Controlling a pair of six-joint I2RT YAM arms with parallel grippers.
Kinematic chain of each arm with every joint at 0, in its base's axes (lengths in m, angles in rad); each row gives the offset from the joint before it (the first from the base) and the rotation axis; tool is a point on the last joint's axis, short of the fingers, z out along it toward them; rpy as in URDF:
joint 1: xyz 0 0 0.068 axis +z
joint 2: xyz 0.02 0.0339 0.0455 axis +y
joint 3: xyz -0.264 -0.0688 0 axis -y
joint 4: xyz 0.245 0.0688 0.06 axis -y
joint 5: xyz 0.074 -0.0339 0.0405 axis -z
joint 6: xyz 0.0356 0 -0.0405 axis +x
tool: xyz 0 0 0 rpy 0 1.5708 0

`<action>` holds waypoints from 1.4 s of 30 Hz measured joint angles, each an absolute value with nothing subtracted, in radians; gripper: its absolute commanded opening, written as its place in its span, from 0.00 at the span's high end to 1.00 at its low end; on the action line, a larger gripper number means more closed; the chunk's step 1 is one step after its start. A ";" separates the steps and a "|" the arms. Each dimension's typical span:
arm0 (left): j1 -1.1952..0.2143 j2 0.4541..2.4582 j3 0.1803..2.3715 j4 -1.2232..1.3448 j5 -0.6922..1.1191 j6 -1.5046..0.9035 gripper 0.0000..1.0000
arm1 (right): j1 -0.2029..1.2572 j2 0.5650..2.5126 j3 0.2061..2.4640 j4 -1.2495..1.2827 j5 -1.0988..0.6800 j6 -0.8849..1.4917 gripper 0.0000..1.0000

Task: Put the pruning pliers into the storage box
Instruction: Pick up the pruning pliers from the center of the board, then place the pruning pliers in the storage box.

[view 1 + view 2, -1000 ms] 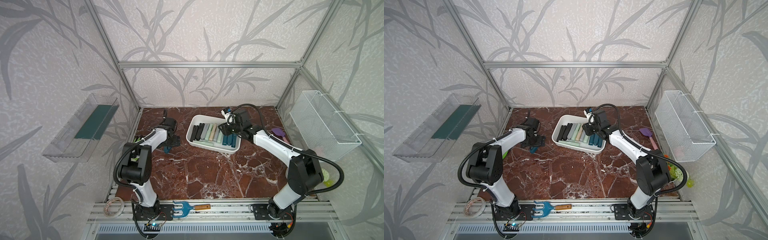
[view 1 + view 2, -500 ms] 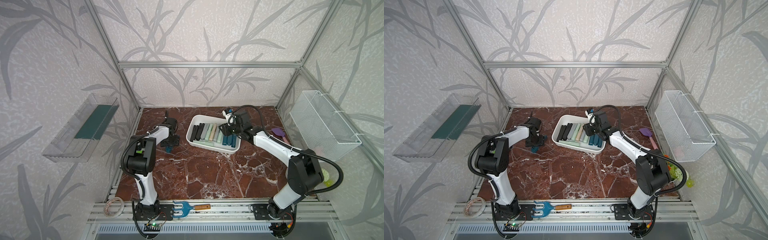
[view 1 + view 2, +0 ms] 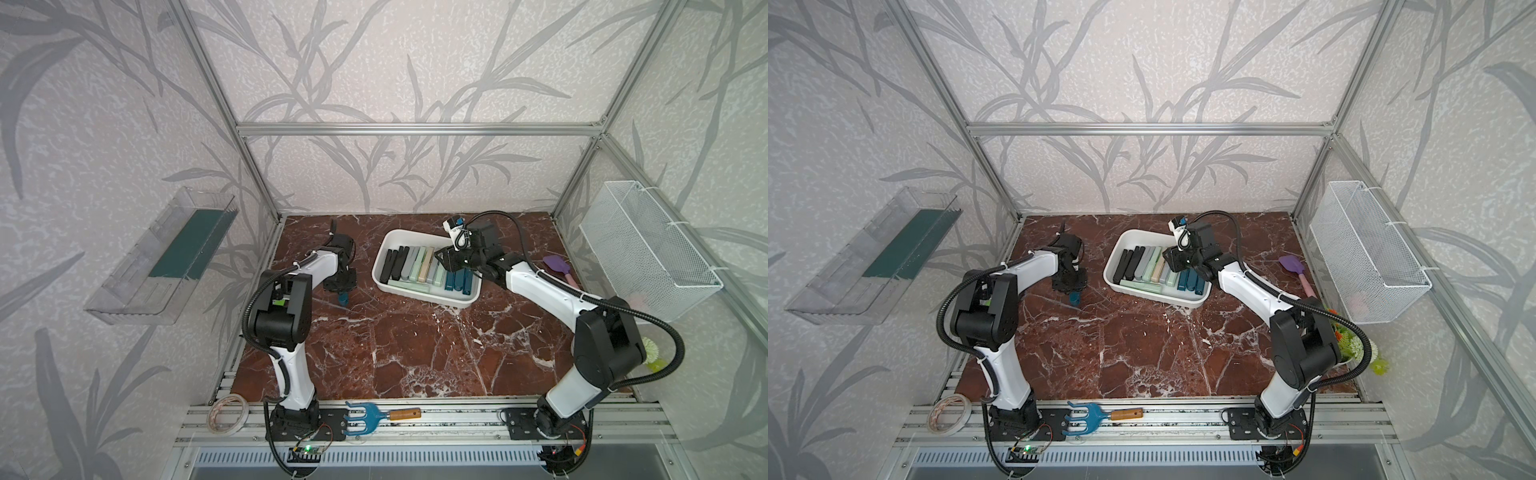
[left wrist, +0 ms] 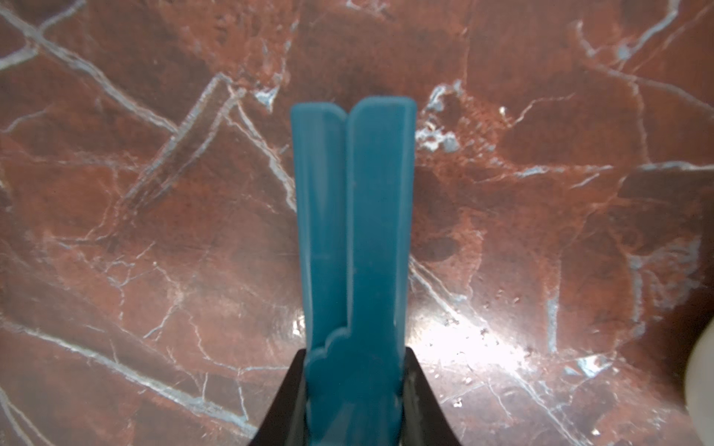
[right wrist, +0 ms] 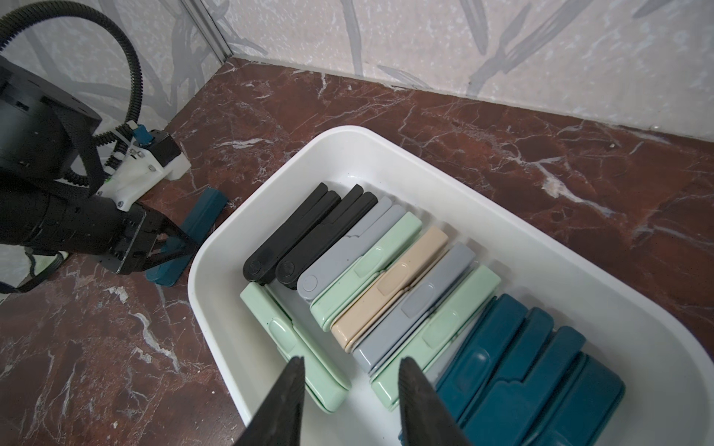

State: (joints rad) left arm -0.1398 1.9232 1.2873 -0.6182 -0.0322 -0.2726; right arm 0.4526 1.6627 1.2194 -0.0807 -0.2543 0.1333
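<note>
Left gripper [image 3: 340, 286] first: in both top views you see it pointing down at the table [image 3: 415, 345], pinching the stray pliers [image 3: 343, 298]. That teal bar sits low over the marble, near the box [image 3: 415, 233] but outside it, on the left arm's side. The right gripper [image 3: 455, 272] hangs over the end of the box nearer its own arm. The table is red-brown marble with white veins, fenced by an aluminium frame and walls papered with grey leaves. A clear bin [image 3: 166, 253] hangs on the wall by the left arm and a wire basket [image 3: 648, 249] on the opposite wall. A spatula [image 3: 559, 268] lies beside the right arm, and a rake [image 3: 374, 417] and a tape roll [image 3: 228, 413] sit on the front rail.

From the left wrist, the stray pliers run straight out from between two black fingers [image 4: 288, 405], which press on both sides. Glare brightens the marble beneath. You cannot tell whether the bar touches the surface.

From the right wrist, the two fingers [image 5: 286, 401] stand spread with nothing between them. Below, the pliers [image 5: 390, 285] fill the box side by side: black, grey, mint, beige, grey, mint, then teal. One mint bar lies crosswise at their near ends. Beyond the rim you see the left gripper clamped on the stray pliers, with marble running back to the wall.
</note>
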 measured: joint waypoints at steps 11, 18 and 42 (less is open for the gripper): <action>-0.134 1.552 1.188 -0.614 0.179 -0.274 1.00 | 0.480 1.681 1.219 -0.010 -0.439 0.240 0.54; -0.137 1.416 1.135 -0.524 0.466 -0.271 1.00 | 0.542 1.700 1.192 0.157 -0.528 0.428 0.53; -0.320 1.489 1.159 -0.462 0.678 -0.260 1.00 | 0.665 1.793 1.260 0.204 -0.463 0.594 0.49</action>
